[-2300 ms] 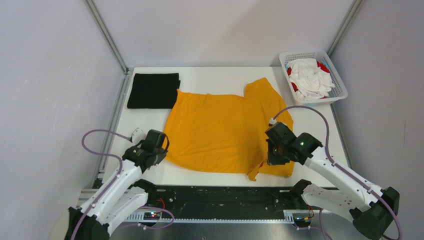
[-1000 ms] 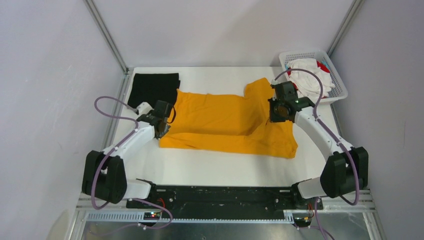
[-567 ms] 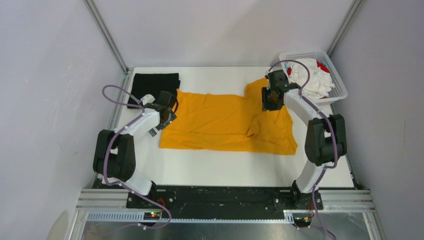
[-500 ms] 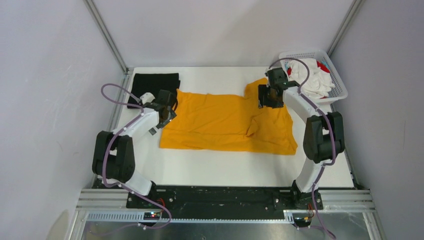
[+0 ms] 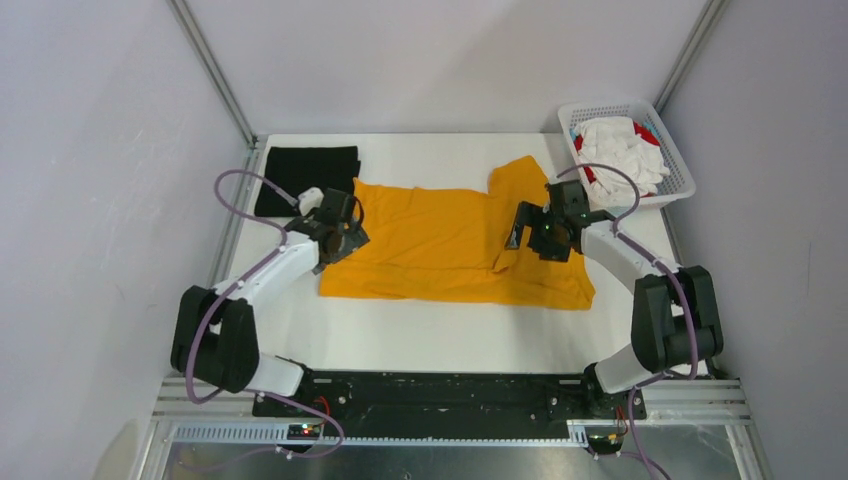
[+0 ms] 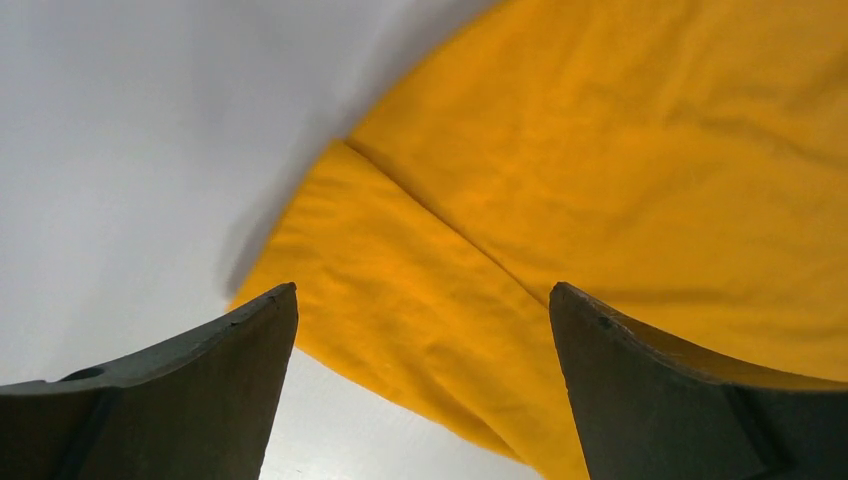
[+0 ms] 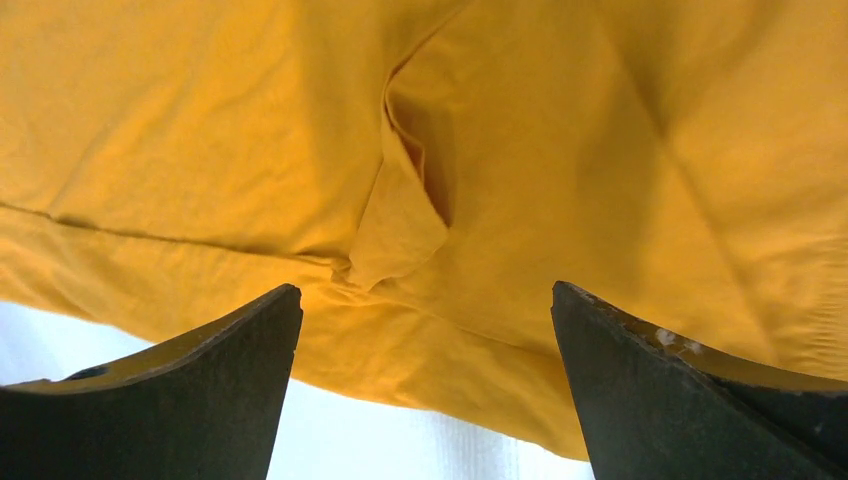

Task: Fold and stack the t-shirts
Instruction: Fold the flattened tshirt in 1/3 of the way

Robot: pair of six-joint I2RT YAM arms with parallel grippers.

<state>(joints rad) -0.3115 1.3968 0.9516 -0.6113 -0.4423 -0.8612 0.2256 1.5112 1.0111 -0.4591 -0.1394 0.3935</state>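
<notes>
A mustard-orange t-shirt lies across the middle of the table, a strip of its near edge folded over and one sleeve sticking out at the far right. My left gripper hovers open over the shirt's left edge, and the left wrist view shows the gripper with orange cloth and white table below it. My right gripper hangs open above a small pucker in the cloth, holding nothing. A folded black t-shirt lies at the far left. White and red t-shirts are heaped in the basket.
The white mesh basket stands at the far right corner. Metal frame posts rise at both far corners. Bare white table lies between the partly folded shirt and the arm bases.
Both grippers carried the shirt's near edge a short way over towards the far side, then opened and let go. The right gripper has since drawn back from the sleeve towards the near side.
</notes>
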